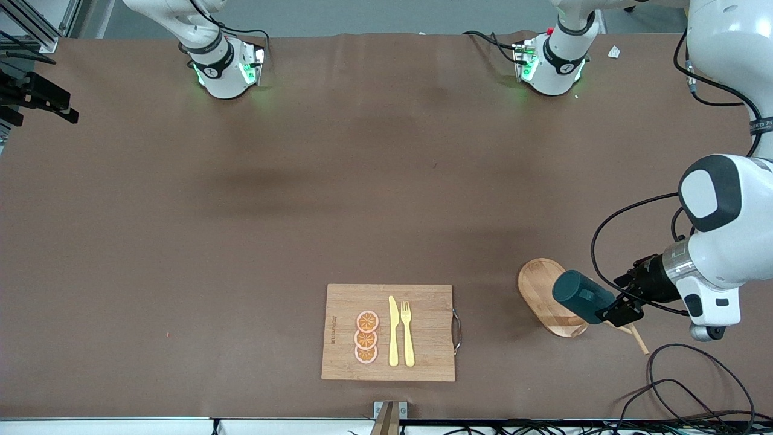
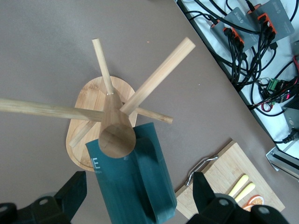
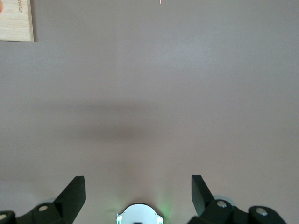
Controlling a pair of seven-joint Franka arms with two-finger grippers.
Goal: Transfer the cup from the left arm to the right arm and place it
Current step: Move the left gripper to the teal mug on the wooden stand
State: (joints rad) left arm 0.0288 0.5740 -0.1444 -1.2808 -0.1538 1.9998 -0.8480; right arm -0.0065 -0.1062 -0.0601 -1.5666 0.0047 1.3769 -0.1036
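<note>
Front view: wooden cutting board [image 1: 423, 356] sits nearest the camera, close to the table's near edge, carrying 3 orange slices [image 1: 366, 337], a yellow knife [image 1: 393, 332] and a yellow fork [image 1: 407, 333], metal handle toward the left arm's end. Wide bare brown table [image 1: 241, 211] spreads from the board up to both arm bases. Toward the left arm's end, the left gripper [image 1: 610, 313] is over the wooden peg rack [image 1: 543, 290], right at the cup [image 1: 581, 296], which lies tilted on its side above the rack's oval base; contact point hard to make out here. The rack's pegs are mostly hidden by cup and gripper, 1 peg tip pokes out. Right arm only shows at its base and gripper; its gripper is at the left frame edge. Left wrist view: left gripper [image 2: 140, 196] fingers spread wide, 1 on each side of the cup [image 2: 135, 186], gaps visible, not clamped; rack post and pegs [image 2: 117, 130] overlap the cup's top, cup opening hidden. Right wrist view: right gripper [image 3: 138, 193] is wide open, holds nothing, waits over bare table [image 3: 149, 93]; board corner [image 3: 16, 21] is cut off at the frame edge.
</note>
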